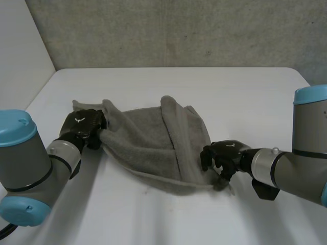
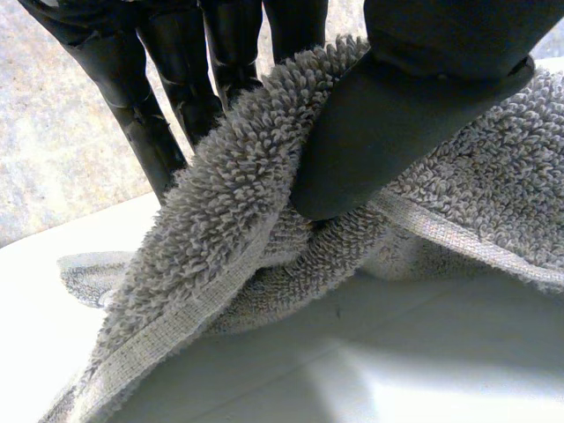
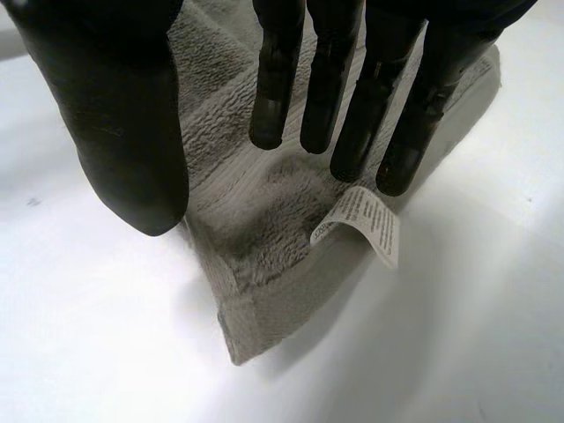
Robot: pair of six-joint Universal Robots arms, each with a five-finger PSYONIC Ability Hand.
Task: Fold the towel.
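We judge the fold barely begun: the grey towel [image 1: 148, 143] lies rumpled mid-way across the table [image 1: 204, 87], the left hand [image 1: 82, 125] pinching its left edge between thumb and fingers, the right hand [image 1: 225, 153] over the near right corner by the label [image 3: 370, 225], fingers loose, gripping nothing.

White table [image 1: 179, 81] before grey wall [image 1: 179, 30]

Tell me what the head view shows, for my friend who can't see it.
A crumpled grey towel lies on a white table. The left robot hand pinches the towel's left end, and the right robot hand is at its near right corner.
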